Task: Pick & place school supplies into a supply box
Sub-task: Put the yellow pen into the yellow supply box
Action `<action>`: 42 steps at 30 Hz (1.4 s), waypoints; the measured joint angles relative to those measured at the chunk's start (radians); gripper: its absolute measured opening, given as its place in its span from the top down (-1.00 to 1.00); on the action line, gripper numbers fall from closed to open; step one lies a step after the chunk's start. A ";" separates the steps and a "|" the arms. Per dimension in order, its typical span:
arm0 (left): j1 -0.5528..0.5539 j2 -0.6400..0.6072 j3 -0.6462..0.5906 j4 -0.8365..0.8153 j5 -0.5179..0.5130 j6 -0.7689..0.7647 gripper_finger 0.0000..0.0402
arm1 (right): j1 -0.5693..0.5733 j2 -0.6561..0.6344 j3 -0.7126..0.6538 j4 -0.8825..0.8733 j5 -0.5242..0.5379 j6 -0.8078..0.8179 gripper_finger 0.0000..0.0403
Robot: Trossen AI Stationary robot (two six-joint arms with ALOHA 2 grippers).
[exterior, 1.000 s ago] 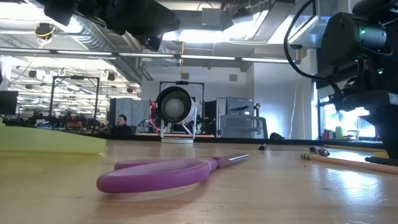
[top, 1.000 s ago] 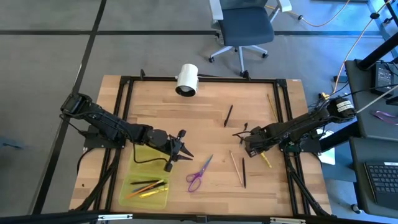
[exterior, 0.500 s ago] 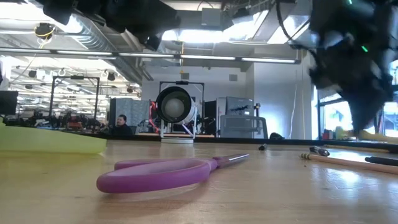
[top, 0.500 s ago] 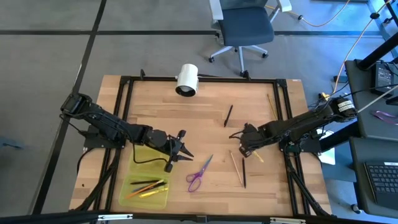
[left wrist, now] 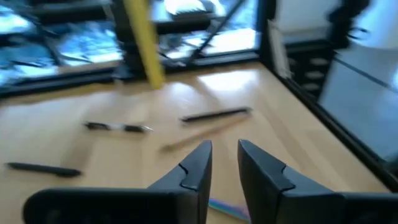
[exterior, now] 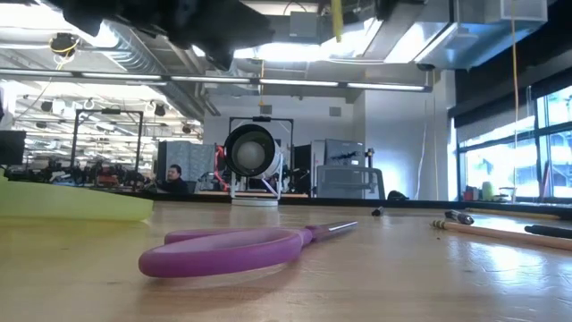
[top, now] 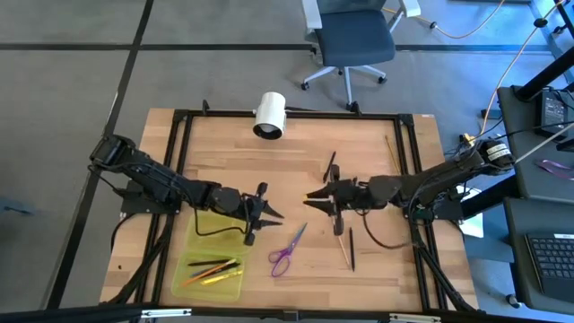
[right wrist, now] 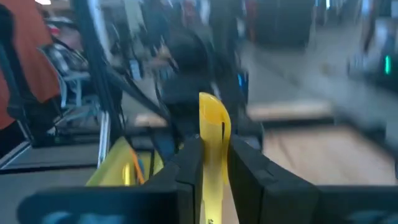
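Bright, even overhead light; ceiling glare in low view; both wrist views motion-blurred; soft shadows on surface.

Wooden tabletop fills centre of high view, black metal frame along its edges. White cylinder lying at top edge of tabletop, dark opening facing down-frame; in low view same cylinder stands mid-frame, round dark face toward camera. Grey office chair on floor at top centre of high view. Orange cable upper right. Keyboard on side desk, lower right corner. Person seated far back, left of centre in low view.
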 joint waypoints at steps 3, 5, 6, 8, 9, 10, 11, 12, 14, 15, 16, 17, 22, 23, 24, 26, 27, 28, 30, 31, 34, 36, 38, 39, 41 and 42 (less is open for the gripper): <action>0.008 0.024 0.000 0.064 -0.063 0.011 0.49 | 0.009 0.016 -0.001 0.104 -0.026 -0.085 0.69; 0.019 0.044 0.000 0.108 -0.063 0.017 0.40 | 0.011 0.037 -0.001 0.167 -0.054 -0.126 0.68; 0.024 0.050 0.000 0.123 -0.056 0.013 0.36 | 0.012 0.047 -0.001 0.194 -0.059 -0.145 0.68; 0.035 0.065 0.000 0.167 -0.028 -0.005 0.29 | 0.012 0.066 -0.001 0.241 -0.072 -0.171 0.68; 0.038 0.073 0.001 0.186 -0.014 -0.016 0.26 | 0.011 0.076 -0.001 0.259 -0.074 -0.179 0.68; 0.041 0.079 0.001 0.203 -0.004 -0.025 0.24 | 0.010 0.086 -0.001 0.270 -0.074 -0.183 0.69; 0.041 0.085 0.000 0.226 -0.002 -0.033 0.22 | 0.008 0.098 -0.001 0.283 -0.074 -0.184 0.69; 0.040 0.091 0.002 0.250 -0.003 -0.035 0.21 | 0.005 0.109 -0.001 0.294 -0.075 -0.185 0.68; 0.040 0.095 0.005 0.271 -0.014 -0.029 0.20 | -0.003 0.126 -0.001 0.313 -0.079 -0.181 0.68; 0.040 0.096 0.008 0.272 -0.015 -0.023 0.20 | -0.004 0.134 -0.001 0.317 -0.078 -0.180 0.67; 0.040 0.096 0.011 0.273 -0.015 -0.017 0.20 | -0.008 0.141 -0.001 0.321 -0.078 -0.180 0.67; 0.040 0.096 0.013 0.274 -0.015 -0.015 0.21 | -0.010 0.147 -0.001 0.319 -0.078 -0.178 0.67; 0.040 0.096 0.030 0.273 -0.002 -0.010 0.24 | -0.010 0.171 -0.001 0.323 -0.078 -0.171 0.66; 0.040 0.096 0.033 0.273 -0.001 -0.008 0.26 | -0.010 0.175 -0.001 0.323 -0.078 -0.169 0.66; 0.040 0.096 0.036 0.272 -0.001 -0.008 0.27 | -0.010 0.179 -0.001 0.324 -0.078 -0.166 0.66; 0.040 0.096 0.043 0.273 -0.001 -0.008 0.32 | -0.010 0.184 -0.001 0.324 -0.078 -0.160 0.66; 0.040 0.096 0.046 0.274 -0.002 -0.008 0.35 | -0.010 0.185 -0.001 0.323 -0.078 -0.159 0.66; 0.040 0.096 0.047 0.273 -0.002 -0.008 0.38 | -0.010 0.185 -0.001 0.324 -0.078 -0.158 0.66; 0.040 0.096 0.049 0.273 -0.002 -0.008 0.46 | -0.010 0.184 -0.001 0.325 -0.078 -0.152 0.66; 0.040 0.096 0.049 0.273 -0.002 -0.008 0.51 | -0.010 0.184 -0.001 0.325 -0.078 -0.151 0.66; 0.041 0.096 0.049 0.274 -0.002 -0.009 0.66 | -0.009 0.184 -0.001 0.324 -0.078 -0.154 0.66; 0.041 0.096 0.049 0.274 -0.003 -0.006 0.77 | -0.009 0.184 -0.001 0.318 -0.079 -0.156 0.66; 0.040 0.096 0.049 0.273 -0.003 0.019 0.86 | -0.009 0.184 -0.001 0.317 -0.080 -0.149 0.66; 0.040 0.096 0.049 0.274 -0.003 0.036 0.89 | -0.009 0.184 -0.001 0.316 -0.080 -0.149 0.65; 0.040 0.096 0.049 0.272 -0.005 0.068 0.91 | -0.009 0.184 -0.001 0.311 -0.083 -0.155 0.62; 0.040 0.096 0.049 0.271 -0.005 0.078 0.91 | -0.009 0.184 -0.001 0.306 -0.083 -0.156 0.59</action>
